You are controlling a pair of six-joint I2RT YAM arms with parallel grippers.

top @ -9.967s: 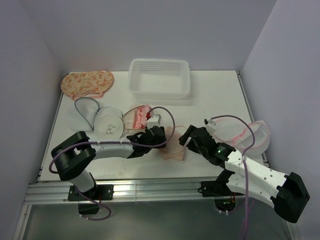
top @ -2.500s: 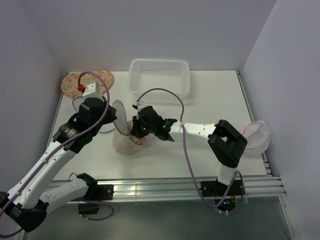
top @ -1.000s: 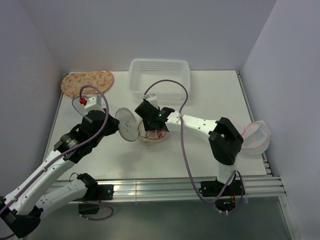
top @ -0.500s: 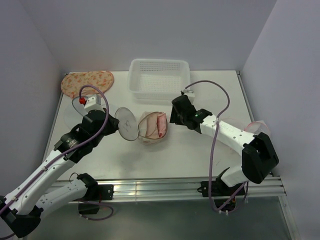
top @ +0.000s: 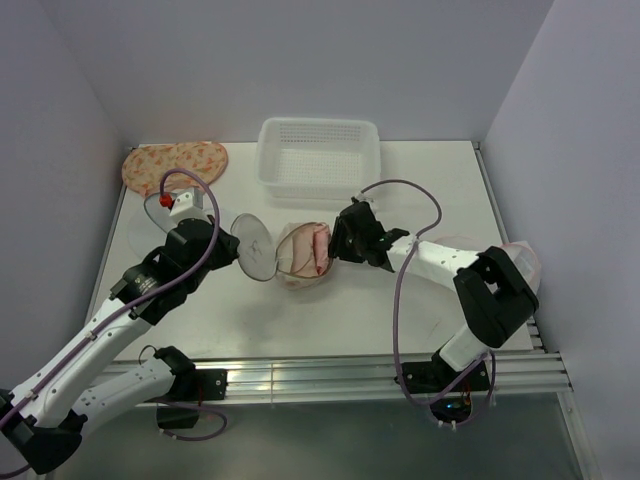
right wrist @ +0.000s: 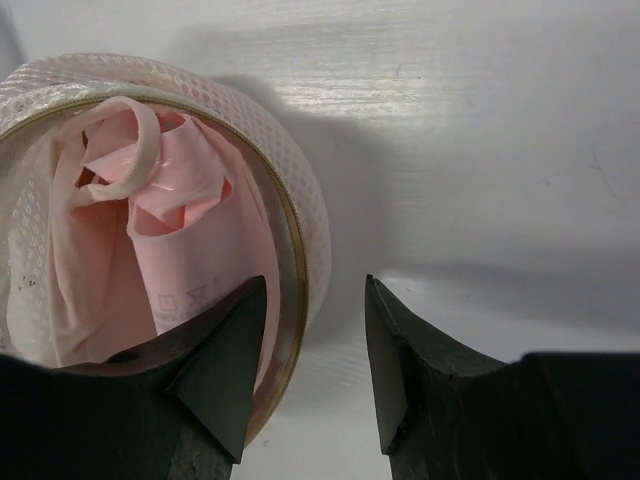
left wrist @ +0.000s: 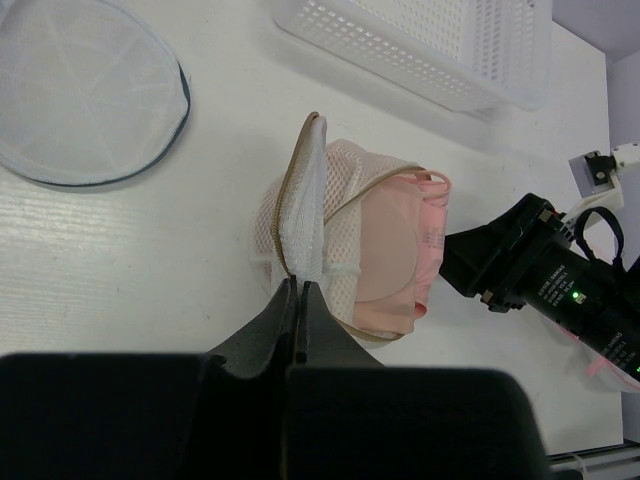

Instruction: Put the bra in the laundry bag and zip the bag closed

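The laundry bag (top: 300,262) sits mid-table, white mesh with a tan zip rim (right wrist: 293,250), its mouth facing up. The pink bra (right wrist: 150,200) is bunched inside it and shows through the opening (left wrist: 400,250). My left gripper (left wrist: 298,285) is shut on the bag's round lid flap (top: 256,250), holding it upright to the left of the mouth. My right gripper (right wrist: 315,282) is open at the mouth's right edge (top: 337,243). One finger is over the bra inside, the other outside, with the rim between them.
A white perforated basket (top: 320,158) stands at the back centre. An orange-patterned bra (top: 175,165) lies back left, with a grey-rimmed mesh bag (left wrist: 85,95) in front of it. Another mesh bag (top: 518,268) sits at the right edge.
My right gripper had pulled away to the right half a second ago and has come back left to the bag's rim. The left gripper and the lid flap have held still for the last second.
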